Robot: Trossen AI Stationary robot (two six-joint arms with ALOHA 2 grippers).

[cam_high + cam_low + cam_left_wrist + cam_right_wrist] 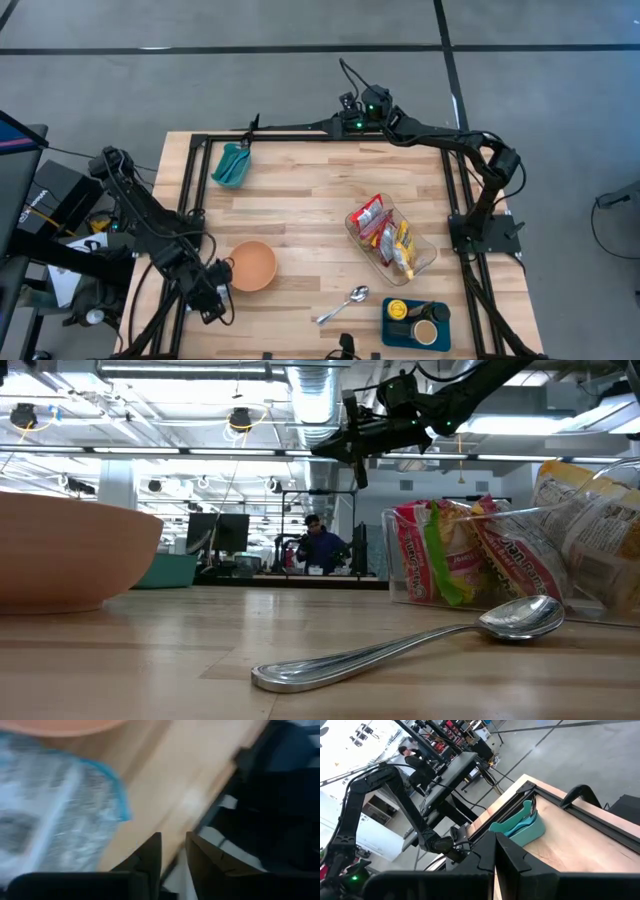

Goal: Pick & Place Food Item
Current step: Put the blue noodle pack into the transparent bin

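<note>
A clear bin (392,243) right of centre holds several noodle packets (445,550). An orange bowl (252,266) stands near the table's left front. My left gripper (215,292) hovers just left of the bowl, pointing steeply down. In the left wrist view its fingers (174,851) stand a narrow gap apart with nothing between them. A silvery packet with a blue edge (55,810) lies blurred beside them, on the wood below the bowl's rim (65,726). My right gripper (319,124) waits shut above the far edge, fingers together (496,851).
A teal dish (232,165) sits at the far left corner, well to the left of my right gripper. A metal spoon (345,305) lies near the front edge. A blue tray (415,322) with small containers stands at the front right. Bare wood shows at the table's centre (300,200).
</note>
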